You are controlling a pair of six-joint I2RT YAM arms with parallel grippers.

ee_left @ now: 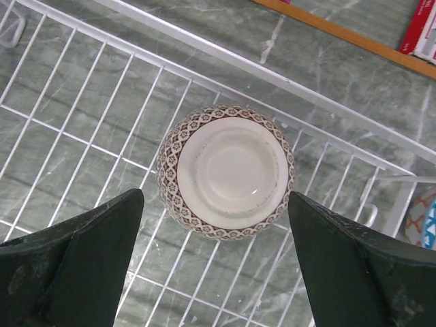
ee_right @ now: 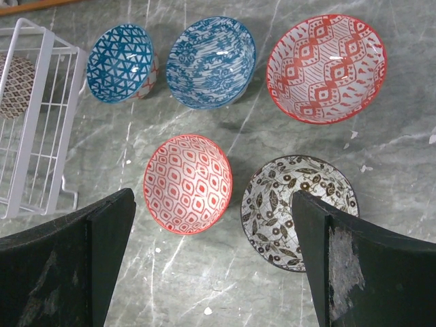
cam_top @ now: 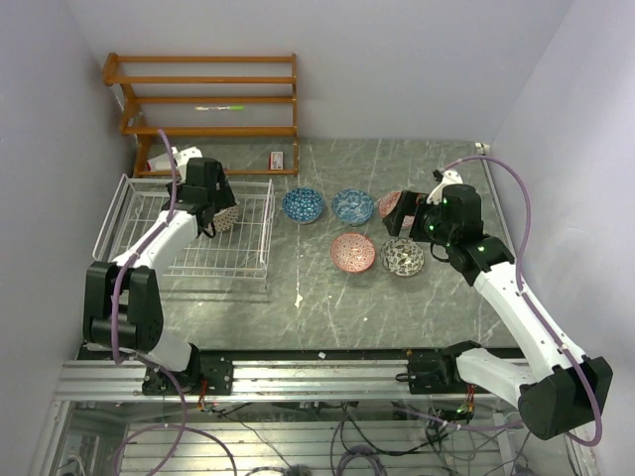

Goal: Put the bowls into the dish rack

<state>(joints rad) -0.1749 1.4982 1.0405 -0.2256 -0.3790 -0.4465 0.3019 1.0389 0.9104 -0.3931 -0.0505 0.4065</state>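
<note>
The white wire dish rack (cam_top: 149, 228) stands at the left. One brown-patterned bowl (ee_left: 226, 170) lies upside down on the rack's grid (ee_left: 82, 116). My left gripper (ee_left: 215, 197) hovers over it, open, with a finger on either side and nothing held. Five bowls sit on the table: two blue (ee_right: 120, 63) (ee_right: 211, 61), a wide red one (ee_right: 325, 68), a pink-red one (ee_right: 188, 182) and a black-and-white one (ee_right: 286, 208). My right gripper (ee_right: 212, 204) hangs open above the pink-red and black-and-white bowls, its right finger over the latter's rim.
An orange-brown wooden shelf unit (cam_top: 208, 99) stands against the back wall behind the rack. A small red-and-white box (cam_top: 277, 160) lies near its foot. Walls close in on the left and right.
</note>
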